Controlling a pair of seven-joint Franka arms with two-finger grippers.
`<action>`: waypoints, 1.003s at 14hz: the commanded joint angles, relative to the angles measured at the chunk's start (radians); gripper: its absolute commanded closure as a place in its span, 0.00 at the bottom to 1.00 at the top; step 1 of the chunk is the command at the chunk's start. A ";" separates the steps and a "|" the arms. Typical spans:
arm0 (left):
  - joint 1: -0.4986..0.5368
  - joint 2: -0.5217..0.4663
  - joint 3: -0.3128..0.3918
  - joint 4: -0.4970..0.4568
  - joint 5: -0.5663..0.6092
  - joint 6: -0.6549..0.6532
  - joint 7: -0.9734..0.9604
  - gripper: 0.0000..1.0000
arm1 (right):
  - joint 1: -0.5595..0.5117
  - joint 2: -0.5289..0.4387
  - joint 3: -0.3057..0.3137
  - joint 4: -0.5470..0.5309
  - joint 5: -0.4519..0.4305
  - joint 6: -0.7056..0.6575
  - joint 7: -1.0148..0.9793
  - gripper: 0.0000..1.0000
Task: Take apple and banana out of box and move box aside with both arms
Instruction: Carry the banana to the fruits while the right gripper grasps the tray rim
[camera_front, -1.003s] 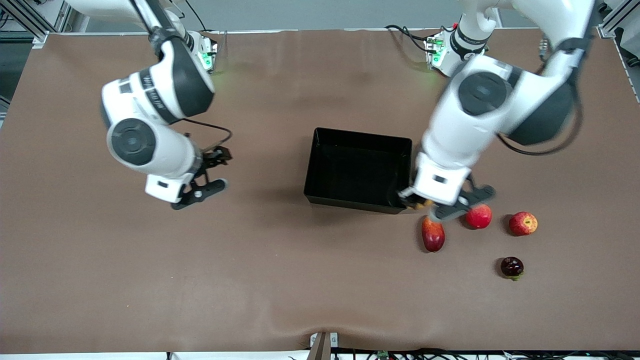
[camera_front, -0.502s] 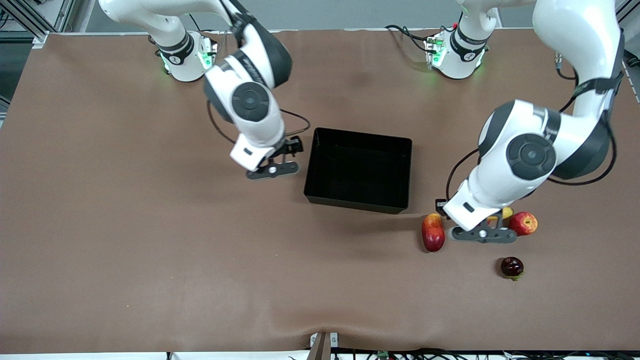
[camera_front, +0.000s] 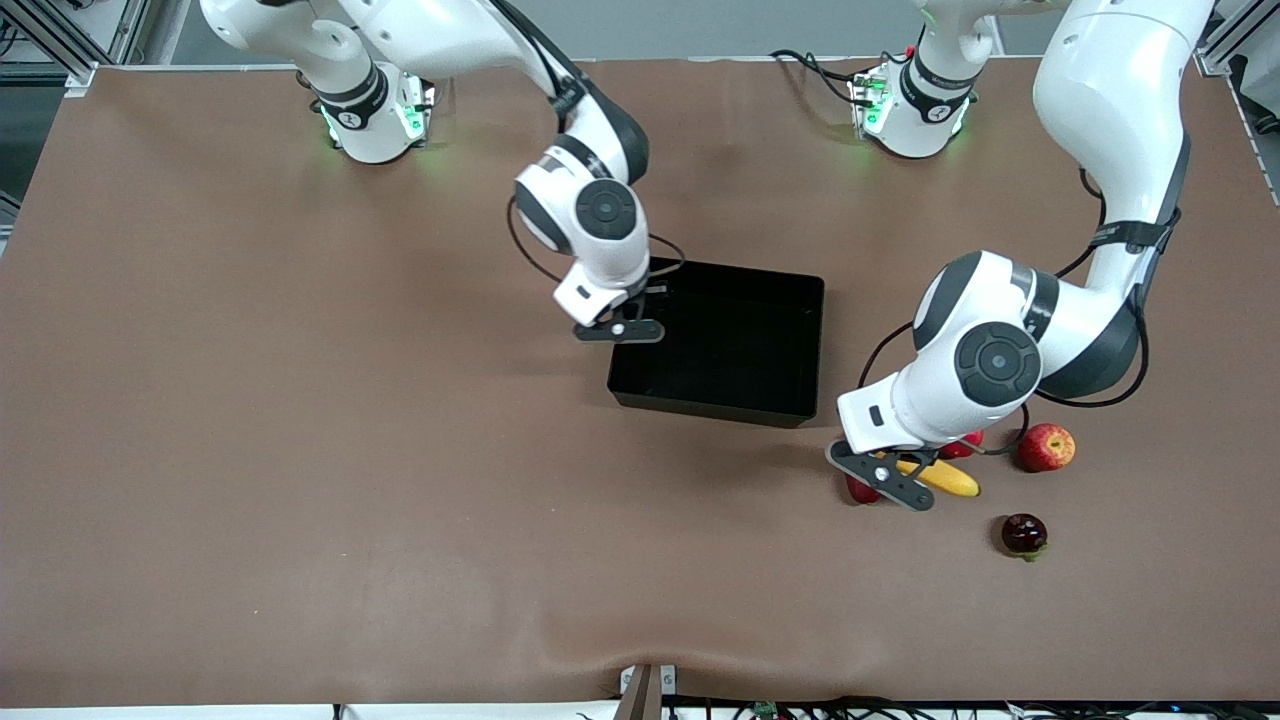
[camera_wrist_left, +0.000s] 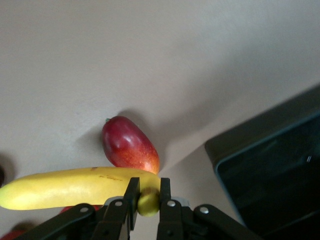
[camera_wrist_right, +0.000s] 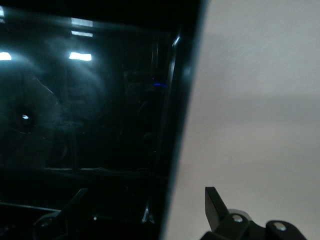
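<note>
Brown bench (camera_front: 300, 480) with two arms at work. The black box (camera_front: 790, 300), an open-top tray with low walls, sits near the middle of the bench. The right gripper (camera_front: 622, 325) hangs at the box's wall on the right arm's end, its fingers spread wide and holding nothing; in the right wrist view one finger (camera_wrist_right: 217, 202) lies outside that wall over bare bench while the other (camera_wrist_right: 70, 210) lies over the glossy dark interior of the box (camera_wrist_right: 100, 125), so the jaws straddle the rim.

The left gripper (camera_front: 885, 478) is clenched on the stem end of the yellow banana (camera_front: 945, 478), over the bench just nearer the front camera than the box's corner toward the left arm's end. The left wrist view shows the banana (camera_wrist_left: 75, 187) pinched at its tip between the two closed fingers (camera_wrist_left: 131, 197), with the elongated red fruit (camera_wrist_left: 131, 145) lying on the bench beneath and a corner of the box (camera_wrist_left: 270, 170) to one side.

In the front view the elongated red fruit (camera_front: 858, 488) is largely hidden by the left gripper. A second red fruit (camera_front: 963, 445) shows only partly under the left arm. The red apple with yellow patches (camera_front: 1046, 447) lies just beside it toward the left arm's end, and a dark maroon fruit (camera_front: 1024, 534) lies nearer the front camera than the apple. All fruits are outside the box.
</note>
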 joint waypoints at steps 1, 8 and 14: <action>0.013 -0.048 -0.002 -0.091 0.004 -0.009 0.123 1.00 | 0.003 -0.003 -0.015 -0.037 -0.023 0.046 0.021 0.00; 0.071 -0.082 -0.006 -0.211 0.073 -0.005 0.405 1.00 | -0.007 -0.005 -0.012 -0.120 -0.020 0.211 0.064 1.00; 0.077 -0.078 -0.006 -0.317 0.127 0.112 0.427 1.00 | -0.026 -0.064 -0.012 -0.119 -0.020 0.146 0.056 1.00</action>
